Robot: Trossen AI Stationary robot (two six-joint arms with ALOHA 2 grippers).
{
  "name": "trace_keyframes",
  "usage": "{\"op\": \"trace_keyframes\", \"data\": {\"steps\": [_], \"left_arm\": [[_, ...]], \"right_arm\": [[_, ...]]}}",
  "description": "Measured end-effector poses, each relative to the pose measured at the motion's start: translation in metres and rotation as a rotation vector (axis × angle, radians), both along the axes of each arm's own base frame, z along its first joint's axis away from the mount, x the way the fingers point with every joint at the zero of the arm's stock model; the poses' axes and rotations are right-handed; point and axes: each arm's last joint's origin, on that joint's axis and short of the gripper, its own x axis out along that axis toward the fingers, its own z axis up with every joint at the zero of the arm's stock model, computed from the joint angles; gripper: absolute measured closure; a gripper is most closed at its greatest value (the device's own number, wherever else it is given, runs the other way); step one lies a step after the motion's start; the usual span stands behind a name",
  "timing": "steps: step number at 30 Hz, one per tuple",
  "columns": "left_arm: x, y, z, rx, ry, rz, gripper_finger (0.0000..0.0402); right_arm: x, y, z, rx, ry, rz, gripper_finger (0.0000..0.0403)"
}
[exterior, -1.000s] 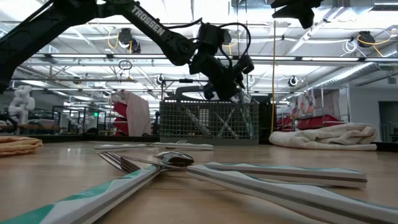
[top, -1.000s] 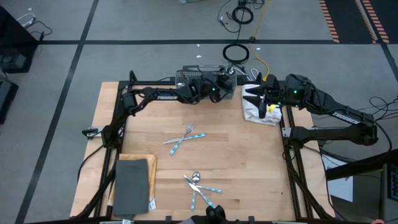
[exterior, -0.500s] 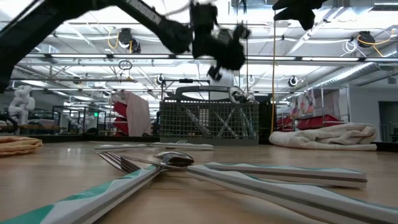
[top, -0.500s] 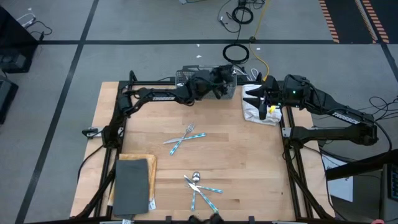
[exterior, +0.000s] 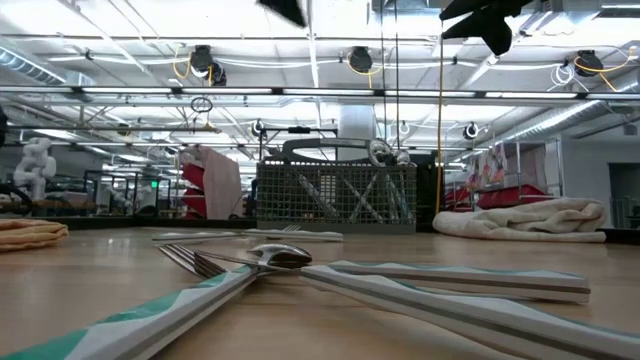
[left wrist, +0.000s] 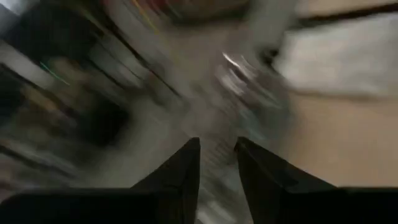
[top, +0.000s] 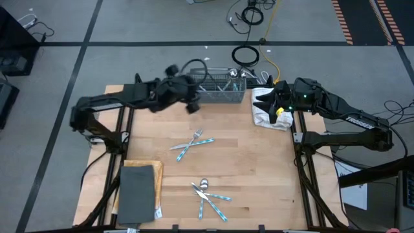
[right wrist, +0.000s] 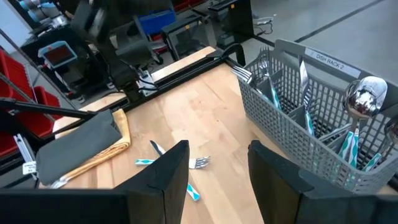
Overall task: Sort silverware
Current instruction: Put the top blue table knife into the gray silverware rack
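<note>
The grey wire-mesh basket [top: 220, 90] [exterior: 335, 195] stands at the table's far edge. Several pieces of silverware [right wrist: 364, 102] stand upright in it. A crossed blue-handled fork and knife lie flat mid-table. Another small heap of silverware [top: 208, 193] [exterior: 270, 258] lies near the near edge. My left gripper [top: 191, 105] [left wrist: 217, 165] hangs in the air left of the basket, open and empty. My right gripper [top: 255, 100] [right wrist: 217, 165] waits right of the basket above the white towel [top: 272, 116], open and empty.
A dark grey pad on a tan cloth [top: 138, 189] [right wrist: 81, 140] lies at the table's near left. The white towel [exterior: 520, 218] is bunched at the far right. Bare wood shows between the basket and the crossed fork and knife.
My left arm has swung from above the basket toward the table's left and has risen, almost leaving the low view at its top. The basket and the silverware on the table have stayed put.
</note>
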Motion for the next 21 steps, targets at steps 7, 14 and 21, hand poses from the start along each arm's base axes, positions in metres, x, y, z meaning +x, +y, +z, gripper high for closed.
{"op": "trace_keyframes", "data": {"steps": [7, 14, 21], "left_arm": [[-0.019, -0.015, -0.046, -0.453, 0.239, -0.017, 0.0288], [-0.008, -0.028, -0.106, -0.602, 0.362, -0.102, 0.0288], [-0.006, -0.046, -0.16, -0.623, 0.338, -0.102, 0.0288]], "right_arm": [[0.002, -0.001, -0.001, 0.012, 0.004, -0.005, 0.025], [0.003, -0.001, -0.002, 0.021, 0.008, -0.008, 0.025], [0.003, -0.001, -0.002, 0.015, 0.011, -0.006, 0.025]]}}
